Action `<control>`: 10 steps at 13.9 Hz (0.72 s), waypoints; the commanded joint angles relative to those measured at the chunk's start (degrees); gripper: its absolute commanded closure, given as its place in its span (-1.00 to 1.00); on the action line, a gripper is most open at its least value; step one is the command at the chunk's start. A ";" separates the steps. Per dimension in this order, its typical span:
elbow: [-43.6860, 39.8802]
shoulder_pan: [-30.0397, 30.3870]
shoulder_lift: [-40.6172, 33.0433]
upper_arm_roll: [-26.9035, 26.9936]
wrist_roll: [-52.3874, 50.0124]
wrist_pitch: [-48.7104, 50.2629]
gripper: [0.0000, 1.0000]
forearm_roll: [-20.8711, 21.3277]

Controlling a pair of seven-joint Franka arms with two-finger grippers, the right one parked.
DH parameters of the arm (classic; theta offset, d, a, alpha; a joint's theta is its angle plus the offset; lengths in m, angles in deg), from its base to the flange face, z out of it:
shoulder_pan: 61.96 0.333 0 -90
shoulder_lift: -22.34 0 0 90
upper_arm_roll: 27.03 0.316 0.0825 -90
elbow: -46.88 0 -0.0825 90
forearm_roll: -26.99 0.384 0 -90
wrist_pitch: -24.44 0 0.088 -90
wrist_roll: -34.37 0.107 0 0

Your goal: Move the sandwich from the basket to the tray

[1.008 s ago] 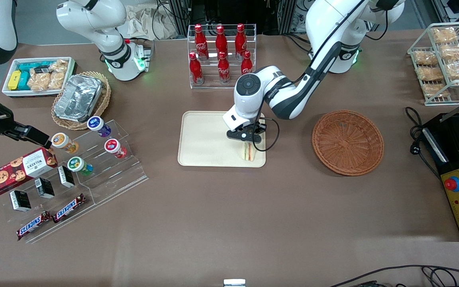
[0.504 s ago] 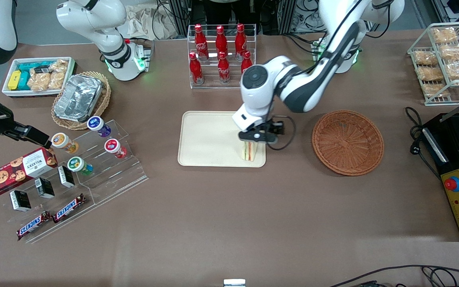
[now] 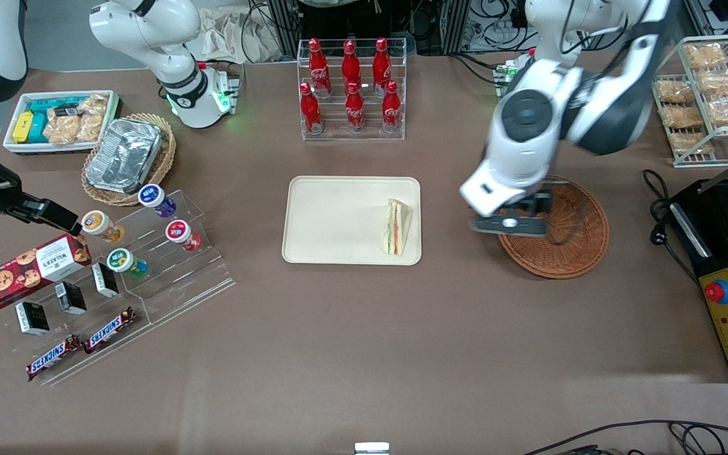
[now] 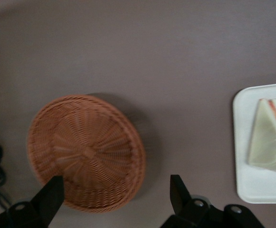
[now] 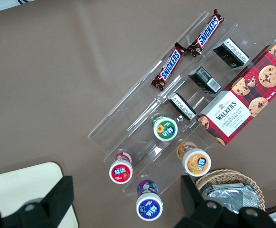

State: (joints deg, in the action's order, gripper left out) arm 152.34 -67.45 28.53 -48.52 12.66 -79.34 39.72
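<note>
A matte brown tabletop (image 3: 364, 354) carries a flat cream plastic tray (image 3: 332, 221) with rounded corners at its middle and a round, reddish-brown woven basket (image 3: 569, 243) toward the working arm's end. Half a second ago the gripper (image 3: 506, 224) stood over the tray at the sandwich; now it has lifted away and hangs released, fingers (image 4: 178, 192) spread, above the basket's rim nearest the tray. The sandwich (image 3: 398, 227), a clear-wrapped triangular wedge, lies on the tray at the edge nearest the basket.
</note>
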 commanded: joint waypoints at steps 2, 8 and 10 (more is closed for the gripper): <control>0.28 7.84 -4.85 -0.65 4.46 3.40 -0.98 -1.21; -0.60 18.21 -11.11 -0.65 7.29 7.01 -0.98 -4.97; -2.09 20.26 -11.11 -0.57 7.38 8.23 -0.98 -8.24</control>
State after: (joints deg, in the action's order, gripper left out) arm 152.02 -49.89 17.46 -48.40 19.09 -73.08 34.18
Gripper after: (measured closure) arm 0.004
